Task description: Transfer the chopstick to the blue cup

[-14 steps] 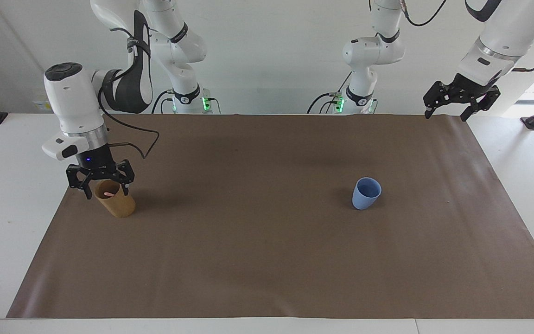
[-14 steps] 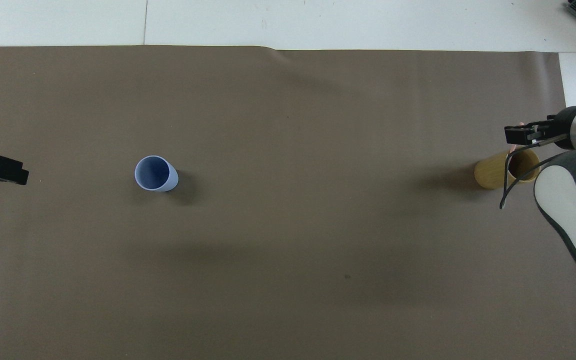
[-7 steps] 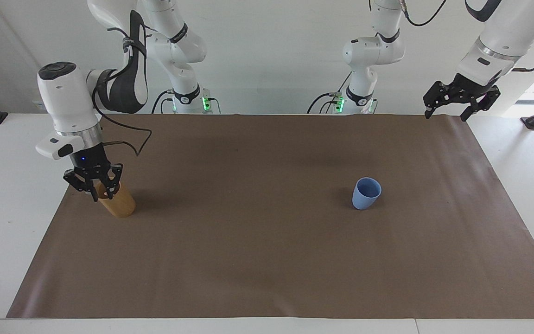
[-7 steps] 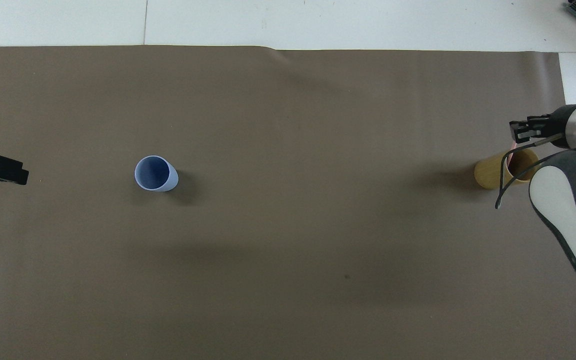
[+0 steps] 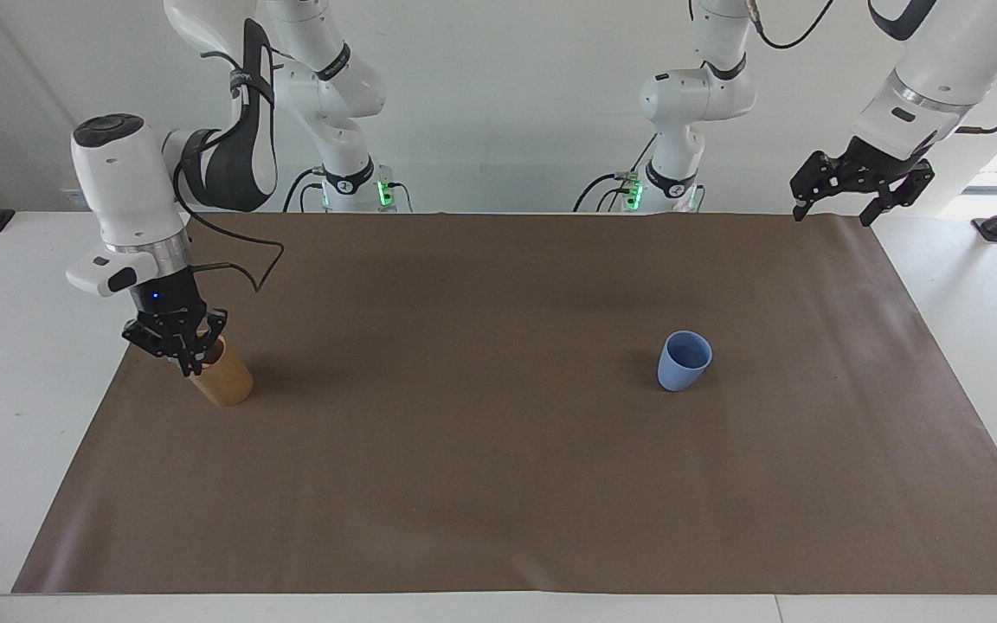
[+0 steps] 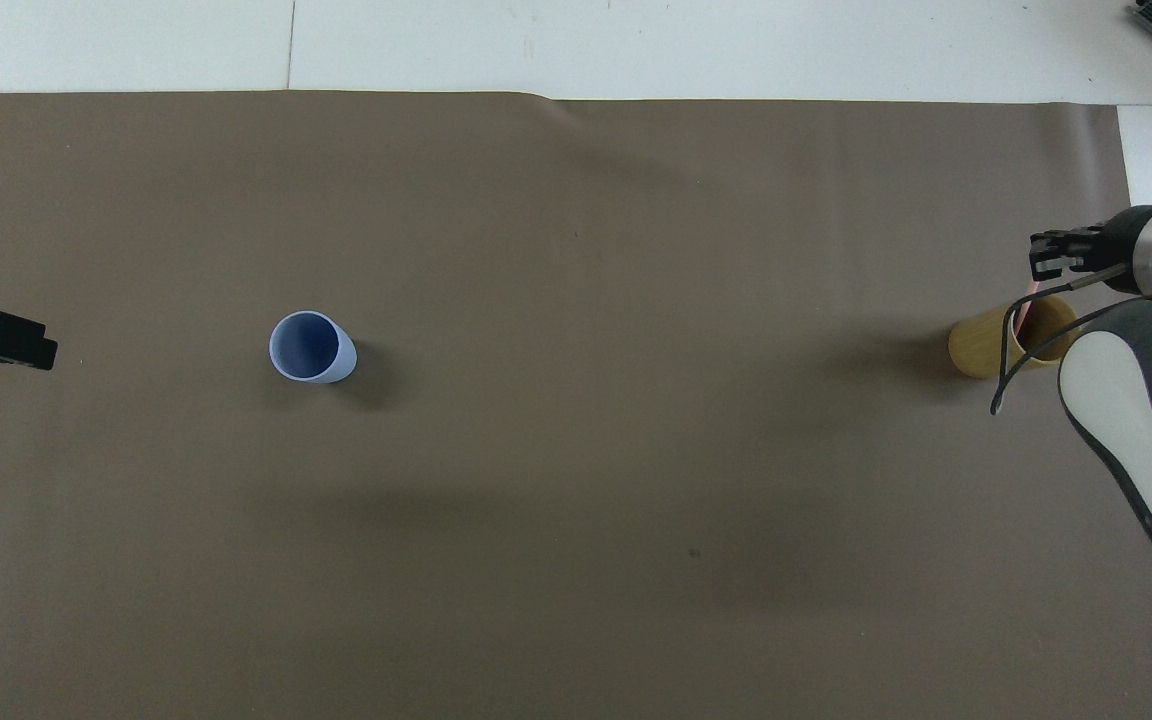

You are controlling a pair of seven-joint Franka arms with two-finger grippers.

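1. Chopstick: a thin pale pink stick standing slanted in the tan-brown cup at the right arm's end of the brown mat; only its upper part shows above the rim.
2. The right gripper is at the cup's mouth, fingertips closed, apparently pinching the stick's top.
3. It looks light, stiff and smooth, so it could pivot or slip in a narrow pinch; hold near the top and lift straight up to clear the rim.
4. The blue cup stands upright toward the left arm's end, well apart; it is small and may tip if knocked.
5. The left gripper waits raised, jaws apart, over the mat's left edge.
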